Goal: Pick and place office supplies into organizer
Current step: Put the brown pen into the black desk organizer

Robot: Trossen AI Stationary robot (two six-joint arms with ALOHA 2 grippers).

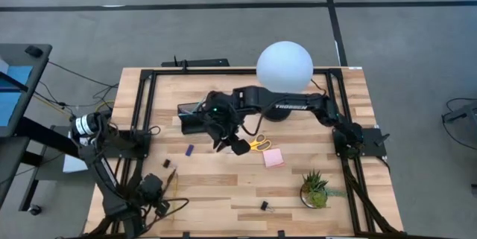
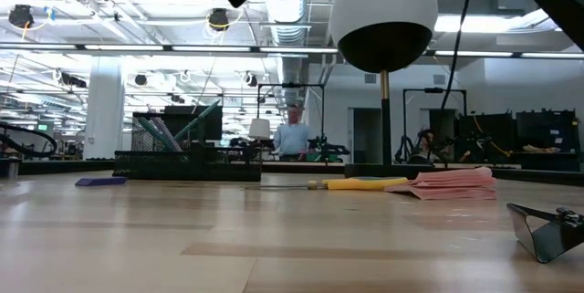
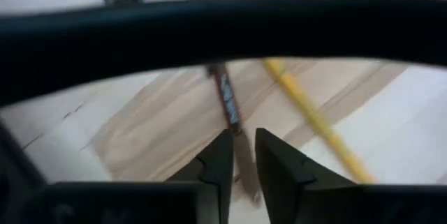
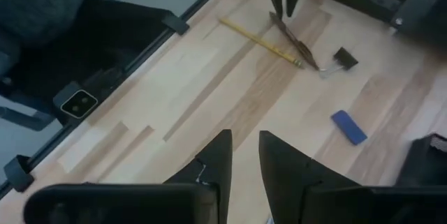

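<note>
A brown pen (image 3: pixel 227 102) and a yellow pencil (image 3: pixel 314 119) lie flat on the wooden table near its left front. My left gripper (image 3: pixel 241 172) points down over the pen, open by a narrow gap, and the pen runs into that gap. From farther off, the right wrist view also shows this left gripper (image 4: pixel 283 1) standing at the pen's end (image 4: pixel 277 20). My right gripper (image 4: pixel 244 158) hangs above the table's middle, narrowly open, with nothing between its fingers. The black organizer (image 1: pixel 192 117) stands beside it. Scissors (image 1: pixel 258 144) and a pink pad (image 1: pixel 273 158) lie flat. My left gripper comes from above with one finger on each side of the brown pen, near one of its ends (image 3: pixel 244 161), and the fingers stand along it. The pen lies flat on the table. Whether the fingers touch it, I cannot tell.
A small blue piece (image 4: pixel 348 126) and a black clip (image 4: pixel 342 58) lie near the pen. Another clip (image 1: pixel 264 205) lies near the front edge. A potted plant (image 1: pixel 315 189) stands front right and a white globe lamp (image 1: pixel 285 65) at the back.
</note>
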